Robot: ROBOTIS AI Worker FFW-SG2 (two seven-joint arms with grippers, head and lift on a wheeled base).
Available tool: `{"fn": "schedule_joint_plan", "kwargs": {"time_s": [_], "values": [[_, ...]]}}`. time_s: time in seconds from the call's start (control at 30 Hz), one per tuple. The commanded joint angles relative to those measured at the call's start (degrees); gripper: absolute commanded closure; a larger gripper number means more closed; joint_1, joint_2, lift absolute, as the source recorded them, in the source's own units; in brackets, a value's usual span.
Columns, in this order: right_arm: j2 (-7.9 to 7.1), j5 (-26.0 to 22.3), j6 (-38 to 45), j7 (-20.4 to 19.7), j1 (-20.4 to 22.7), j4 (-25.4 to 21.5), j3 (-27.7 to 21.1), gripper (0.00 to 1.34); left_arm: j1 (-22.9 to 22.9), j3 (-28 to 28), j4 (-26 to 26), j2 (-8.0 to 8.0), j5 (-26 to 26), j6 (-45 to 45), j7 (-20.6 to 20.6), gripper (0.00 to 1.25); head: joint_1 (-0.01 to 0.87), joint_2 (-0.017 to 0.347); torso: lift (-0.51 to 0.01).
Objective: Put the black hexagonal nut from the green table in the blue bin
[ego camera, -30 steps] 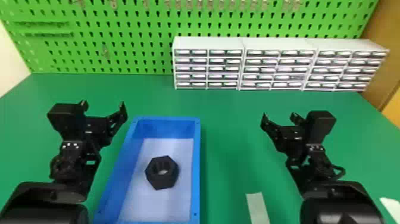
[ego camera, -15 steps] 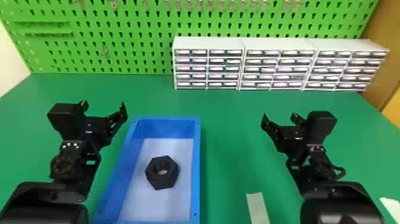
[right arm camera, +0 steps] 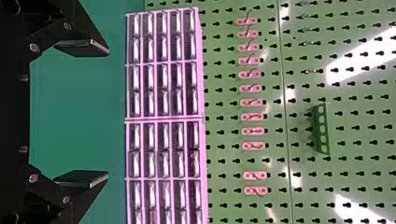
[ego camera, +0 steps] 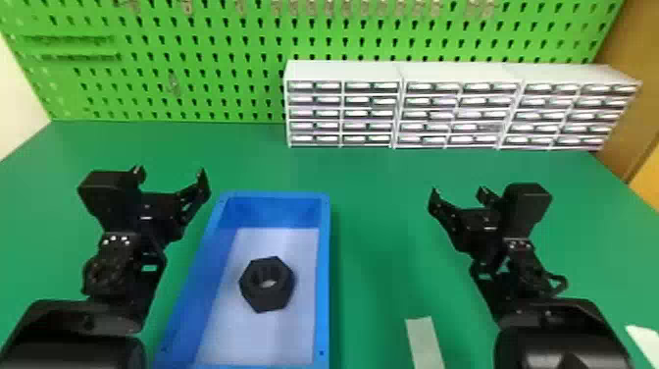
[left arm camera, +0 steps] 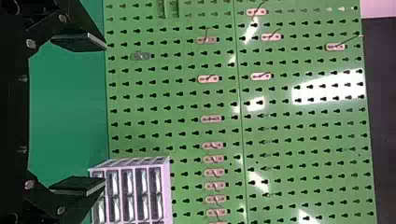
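Note:
The black hexagonal nut (ego camera: pixel 267 283) lies flat on the pale floor of the blue bin (ego camera: pixel 323 275), its hole facing up. Left of the bin, my left gripper (ego camera: pixel 170 177) stands open above the green table (ego camera: pixel 377 235), holding nothing; the left wrist view has that gripper (left arm camera: pixel 78 114) with its two fingers wide apart. Over the table to the right of the bin is my right gripper (ego camera: pixel 458 196), also open and holding nothing. In the right wrist view this gripper (right arm camera: pixel 82 113) has a broad gap between its fingers.
White drawer cabinets (ego camera: pixel 456 115) line the table's back right, in front of a green pegboard (ego camera: pixel 206 44). A pale strip (ego camera: pixel 424 343) lies on the table between the bin and the right arm, and another pale piece (ego camera: pixel 646 343) is at the right edge.

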Motion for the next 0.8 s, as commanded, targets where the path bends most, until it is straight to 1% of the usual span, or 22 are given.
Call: {"fn": "schedule_joint_plan", "kwargs": {"time_s": [0.0, 0.77], "values": [[-0.01, 0.0, 0.1, 0.0, -0.1, 0.0, 0.1, 0.35, 0.0, 0.0, 0.0, 0.00, 0.0, 0.0, 0.0, 0.25, 0.686, 0.052, -0.097], [0.17, -0.3, 0.1, 0.0, -0.1, 0.0, -0.3, 0.35, -0.1, -0.2, 0.0, 0.00, 0.0, 0.3, 0.0, 0.25, 0.686, 0.052, -0.097]]}}
